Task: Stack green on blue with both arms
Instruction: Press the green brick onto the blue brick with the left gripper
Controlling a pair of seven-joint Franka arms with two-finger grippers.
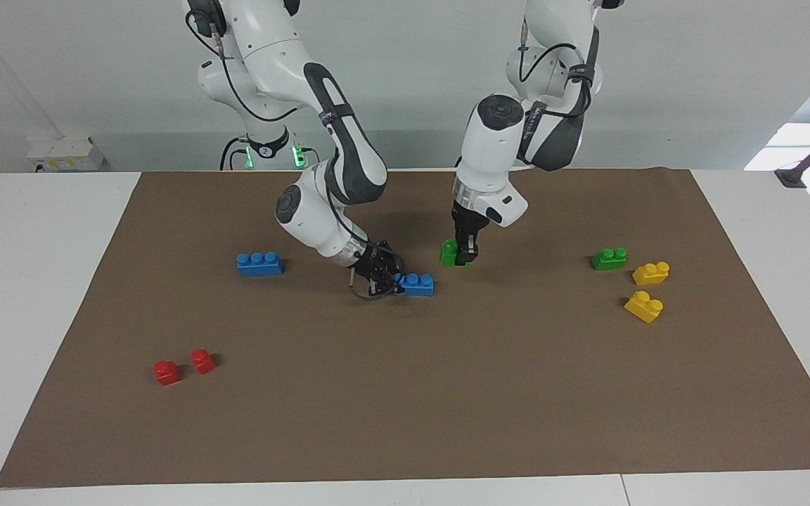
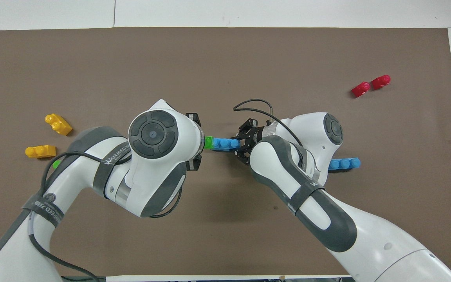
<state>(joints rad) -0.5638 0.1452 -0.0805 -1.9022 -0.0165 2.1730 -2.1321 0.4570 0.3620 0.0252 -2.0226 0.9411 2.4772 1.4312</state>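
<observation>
A green brick (image 1: 451, 253) (image 2: 209, 142) hangs well above the mat, with my left gripper (image 1: 466, 255) shut on it. It is beside the free end of a blue brick (image 1: 417, 283) (image 2: 225, 143); a small gap shows between them in the facing view, though from overhead their ends seem to meet. My right gripper (image 1: 379, 279) (image 2: 241, 144) is shut on that blue brick's other end, low at the mat. A second green brick (image 1: 609, 258) and a second blue brick (image 1: 259, 263) (image 2: 344, 163) lie apart on the mat.
Two yellow bricks (image 1: 651, 273) (image 1: 644, 306) lie near the second green brick, toward the left arm's end. Two small red bricks (image 1: 166, 372) (image 1: 202, 360) sit toward the right arm's end, farther from the robots. A brown mat (image 1: 405, 393) covers the table.
</observation>
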